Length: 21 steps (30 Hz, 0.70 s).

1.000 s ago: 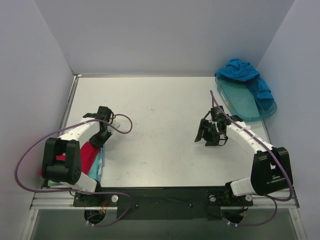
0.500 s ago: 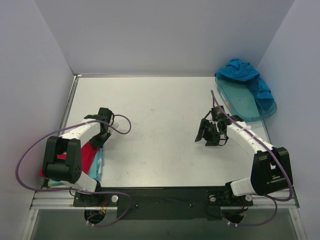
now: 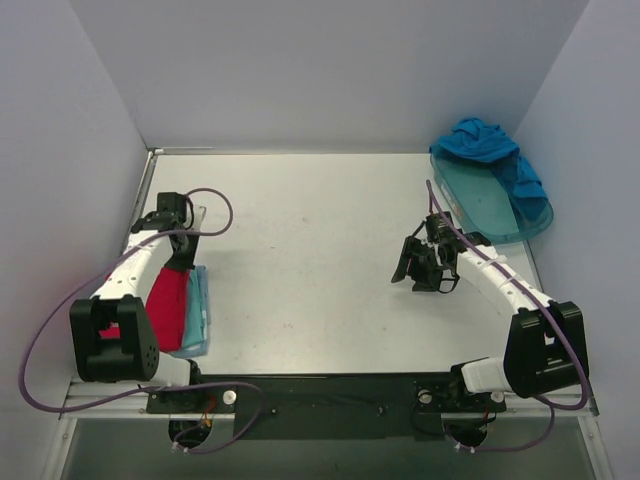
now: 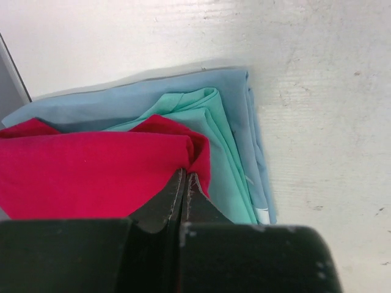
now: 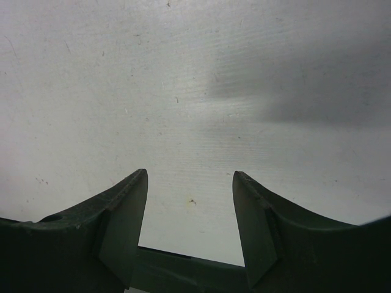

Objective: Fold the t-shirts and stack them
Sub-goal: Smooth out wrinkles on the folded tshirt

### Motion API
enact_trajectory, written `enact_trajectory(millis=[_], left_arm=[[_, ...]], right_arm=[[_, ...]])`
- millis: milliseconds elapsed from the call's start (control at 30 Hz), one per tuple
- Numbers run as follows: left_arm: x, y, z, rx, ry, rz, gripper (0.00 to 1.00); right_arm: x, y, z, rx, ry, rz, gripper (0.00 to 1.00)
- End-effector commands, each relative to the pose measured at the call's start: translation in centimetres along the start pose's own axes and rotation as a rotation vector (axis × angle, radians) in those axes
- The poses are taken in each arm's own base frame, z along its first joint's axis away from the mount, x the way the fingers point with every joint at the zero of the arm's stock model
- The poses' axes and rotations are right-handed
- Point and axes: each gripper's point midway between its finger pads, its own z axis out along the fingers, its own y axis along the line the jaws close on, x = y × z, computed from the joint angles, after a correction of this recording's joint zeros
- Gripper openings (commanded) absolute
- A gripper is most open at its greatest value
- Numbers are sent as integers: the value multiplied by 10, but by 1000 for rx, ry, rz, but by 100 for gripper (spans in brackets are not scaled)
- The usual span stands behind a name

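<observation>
The red t-shirt (image 3: 166,300) lies folded at the table's left edge on top of the pale aqua t-shirt (image 3: 199,312). In the left wrist view the red t-shirt (image 4: 91,171) covers the aqua one (image 4: 211,131), with a paler blue layer (image 4: 122,97) under both. My left gripper (image 4: 185,175) is shut, its tips pinching the red shirt's folded corner; in the top view it (image 3: 180,258) is at the stack's far end. The bright blue t-shirt (image 3: 482,142) lies crumpled on the far end of the tray. My right gripper (image 3: 418,270) is open and empty over bare table (image 5: 189,183).
The translucent teal tray (image 3: 500,215) sits at the far right by the right wall. Walls close in the table (image 3: 310,230) on the left, back and right. The left arm's purple cable (image 3: 205,195) loops over the table beside the stack.
My left arm has swung left and farther back toward the left wall. The red shirt now shows as a longer flat strip. My right gripper has barely moved.
</observation>
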Motion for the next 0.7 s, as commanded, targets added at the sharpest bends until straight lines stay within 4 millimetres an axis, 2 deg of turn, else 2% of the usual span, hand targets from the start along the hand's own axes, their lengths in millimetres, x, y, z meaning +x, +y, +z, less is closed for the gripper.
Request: enact_trajectory(millis=[0, 100, 267, 400, 467, 500, 533, 567, 633, 667], left_arm=[[-34, -8, -11, 72, -93, -73, 0], [-29, -10, 0, 77, -62, -72, 0], [-11, -14, 39, 98, 49, -84, 0], [-10, -8, 51, 89, 68, -100, 0], [-16, -9, 48, 102, 47, -99, 14], [-19, -9, 45, 110, 33, -99, 29], [-25, -11, 39, 134, 3, -93, 35], [-29, -14, 34, 148, -17, -85, 47], [-40, -20, 17, 199, -82, -69, 59], [-49, -24, 3, 233, -138, -52, 62]], right_arm=[[4, -6, -6, 21, 0, 12, 53], [5, -7, -7, 22, -4, 13, 53], [6, -8, -9, 26, -4, 16, 53], [6, -10, -13, 32, -14, 11, 53], [5, -11, -15, 36, -22, 13, 53], [4, -11, -16, 36, -31, 13, 53], [3, -12, -17, 37, -37, 11, 53], [2, -13, -18, 40, -46, 8, 53], [-2, -15, -22, 47, -70, 4, 54], [-5, -18, -24, 54, -88, -1, 54]])
